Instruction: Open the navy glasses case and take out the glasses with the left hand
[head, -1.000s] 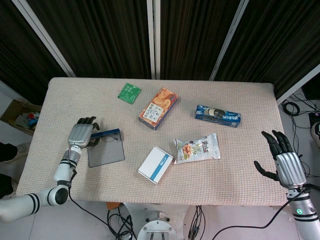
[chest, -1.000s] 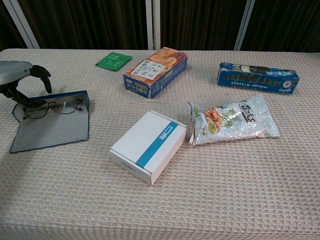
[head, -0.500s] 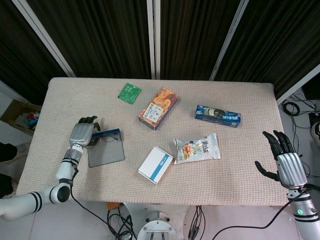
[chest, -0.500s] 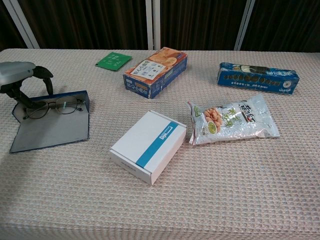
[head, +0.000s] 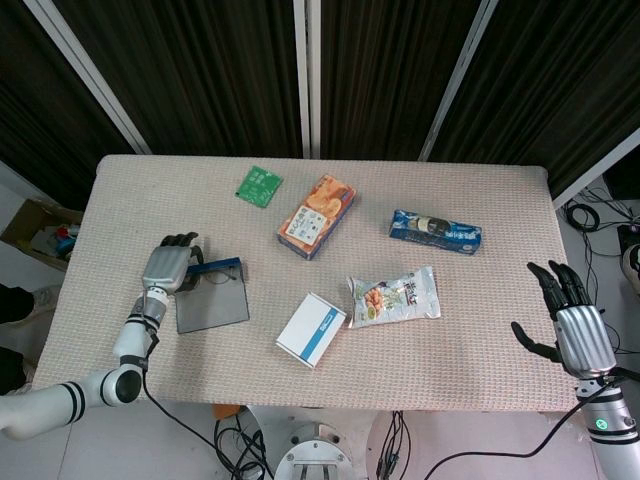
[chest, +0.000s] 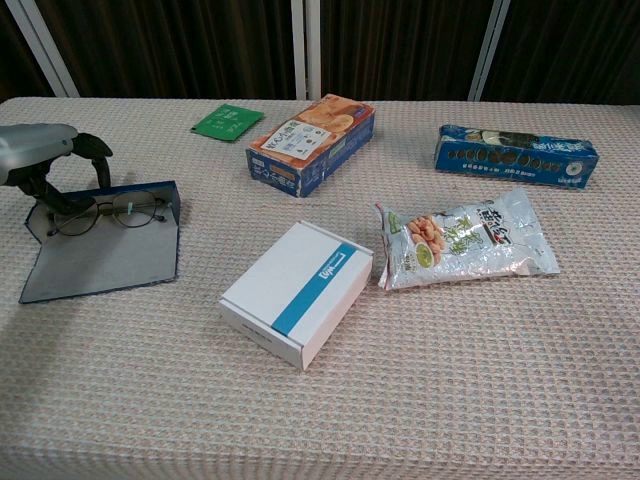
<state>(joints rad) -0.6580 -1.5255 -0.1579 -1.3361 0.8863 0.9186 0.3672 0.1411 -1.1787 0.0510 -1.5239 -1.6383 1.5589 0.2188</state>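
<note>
1. Near the table's (chest: 420, 400) left edge, the navy glasses case (chest: 100, 258) lies open, its flap spread flat toward the front and its blue back wall standing up behind.
2. The glasses (chest: 110, 213) rest inside against that wall, lenses facing forward: thin dark wire frame, roundish clear lenses, slim temples.
3. The left robot hand (chest: 45, 160) hovers over the case's left end, fingers curled downward behind the back wall, thumb inside the case. Whether the thumb already touches the frame cannot be told, and nothing is clearly held.
4. The right robot hand (head: 570, 325) stays well apart at the table's right edge, fingers spread, holding nothing.
5. The glasses are probably very light and easily bent. The lenses would smudge and slip, so the safer hold looks to be a gentle pinch on the left temple hinge or the bridge, then a lift straight up.
6. The case seems light and soft-sided, so it may drag along if a finger catches its wall.
</note>
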